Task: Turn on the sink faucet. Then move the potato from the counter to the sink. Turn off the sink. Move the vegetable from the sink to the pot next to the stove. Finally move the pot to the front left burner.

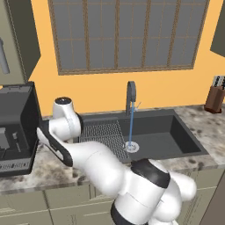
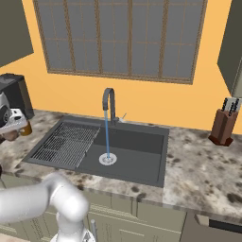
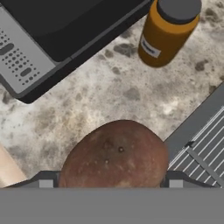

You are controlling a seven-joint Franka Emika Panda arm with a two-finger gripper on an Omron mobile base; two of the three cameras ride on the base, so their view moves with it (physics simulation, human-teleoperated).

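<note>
Between the two dark fingertips, low in the hand view, the potato (image 3: 114, 156) is seen held above the speckled counter (image 3: 109, 94), long axis running across from one finger to the other. The gripper (image 3: 111, 183) is spread wide on either side of it. An orange jar (image 3: 164, 35) is stood nearby, beside a black appliance (image 3: 57, 30). Water is seen running from the faucet (image 1: 130, 94) into the dark sink (image 1: 176, 136), under a big window (image 2: 118, 38) set in an orange wall.
</note>
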